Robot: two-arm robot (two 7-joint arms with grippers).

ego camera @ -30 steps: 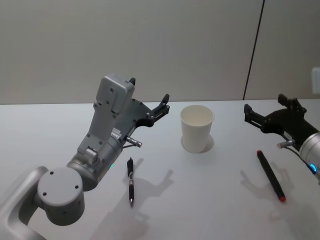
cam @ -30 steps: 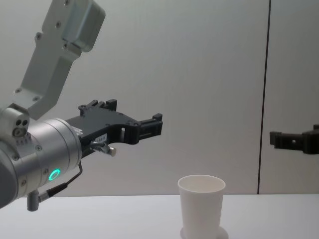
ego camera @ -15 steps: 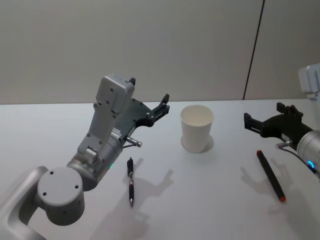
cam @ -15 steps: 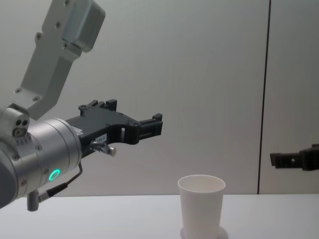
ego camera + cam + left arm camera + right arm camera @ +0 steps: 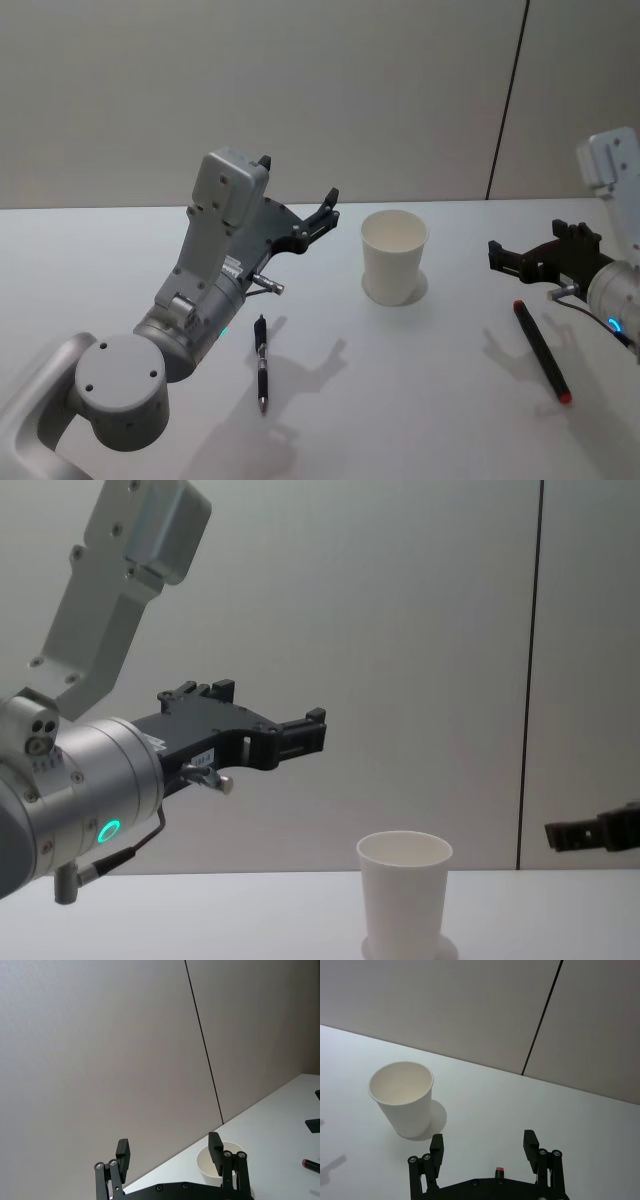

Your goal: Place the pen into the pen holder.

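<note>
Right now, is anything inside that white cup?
Nothing sticks out of the pen holder, and the inner wall that shows is bare. Its own near wall hides the bottom.

The pen holder (image 5: 394, 257) stands on the table (image 5: 420, 420). One pen (image 5: 261, 362) lies to its left and nearer the robot, the other pen (image 5: 541, 350) to its right. The left gripper (image 5: 318, 730) hangs left of the holder, the right gripper (image 5: 495, 255) right of it.
</note>
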